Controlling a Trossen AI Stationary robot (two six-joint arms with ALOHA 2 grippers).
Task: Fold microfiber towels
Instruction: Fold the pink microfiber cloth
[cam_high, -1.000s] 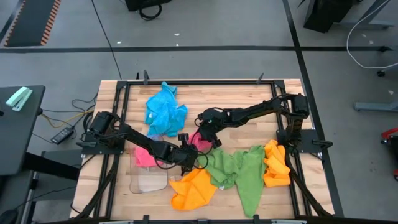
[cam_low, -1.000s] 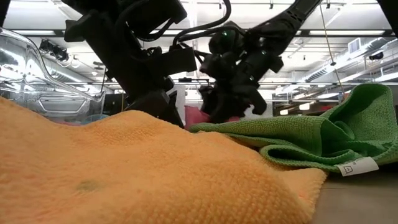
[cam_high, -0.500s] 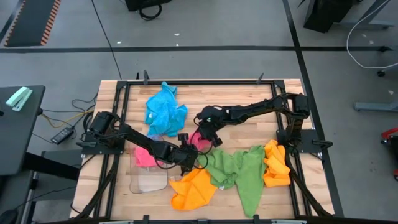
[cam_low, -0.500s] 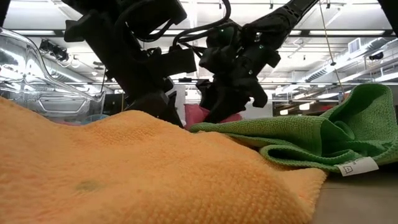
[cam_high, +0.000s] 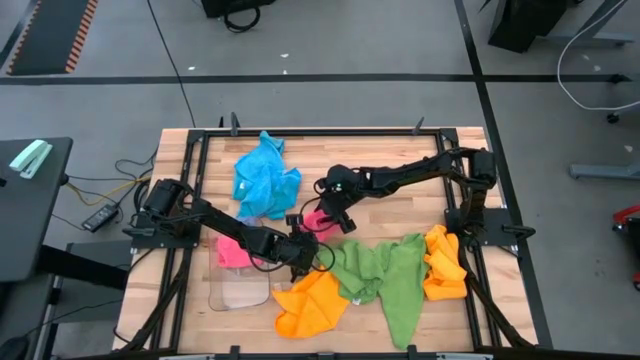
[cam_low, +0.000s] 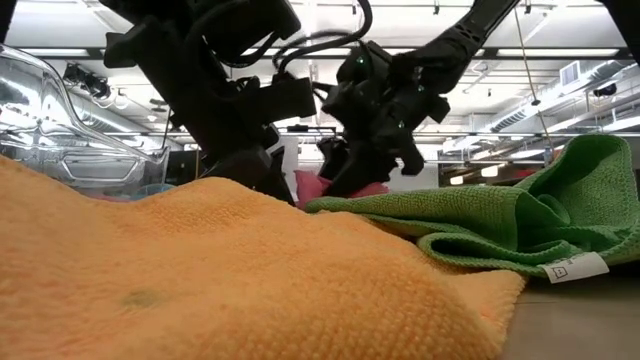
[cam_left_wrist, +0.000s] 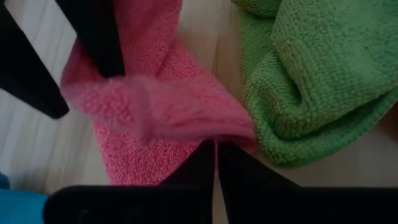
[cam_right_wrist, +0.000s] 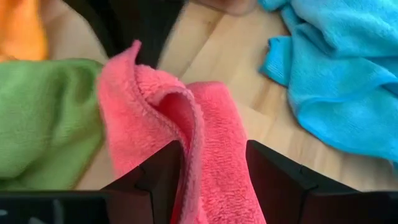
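Note:
A pink towel (cam_high: 318, 221) lies bunched at the table's middle, between my two grippers. My left gripper (cam_high: 304, 237) is shut on its near side, and my right gripper (cam_high: 333, 213) is part open at its far side. The left wrist view shows the towel (cam_left_wrist: 168, 106) raised in a fold. A green towel (cam_high: 385, 275) lies spread just to its right and an orange towel (cam_high: 310, 305) lies in front. A blue towel (cam_high: 265, 180) lies crumpled at the far left. A second pink towel (cam_high: 232, 252) rests on the clear tray (cam_high: 240, 290). My left gripper pinches the pink towel's edge (cam_left_wrist: 233, 132) between its two fingertips, on the side next to the green towel. The fingers come low from the table's left. My right gripper has a raised fold of the pink towel (cam_right_wrist: 208, 143) between its two fingers (cam_right_wrist: 163, 177). It comes slanting down from the right. The fold stands up, and the towel's lower part lies on the table.
A second orange towel (cam_high: 445, 265) lies at the right edge. The green towel (cam_low: 500, 215) and the orange towel (cam_low: 200, 270) fill the near side of the table. A black frame (cam_high: 200, 135) runs round the tabletop.
My right gripper has risen a little and tipped, its fingers still part open, leaving the pink towel about where it was. My left gripper has kept still on the near edge.

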